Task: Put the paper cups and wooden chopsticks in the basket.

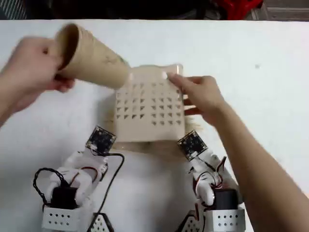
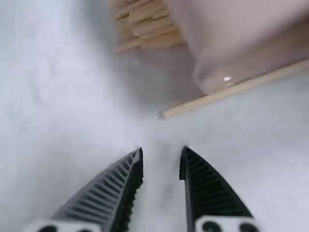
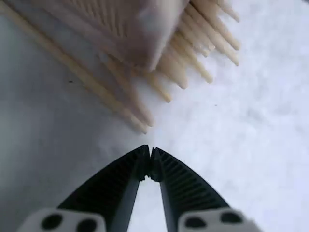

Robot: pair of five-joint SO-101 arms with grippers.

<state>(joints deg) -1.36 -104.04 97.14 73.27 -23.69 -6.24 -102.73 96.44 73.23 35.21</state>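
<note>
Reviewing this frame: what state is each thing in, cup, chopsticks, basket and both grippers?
Brown paper cup: tipped sideways, held in a person's hand.
Wooden chopsticks: lying loose on the white table.
Beige perforated plastic basket: gripped at its edge by the person's other hand, covering part of the chopsticks.
Left gripper: open, empty.
Right gripper: shut, empty.

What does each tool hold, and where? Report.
Nothing: left tool open, right tool shut empty. One hand holds the paper cup near its rim, another hand the basket edge.
</note>
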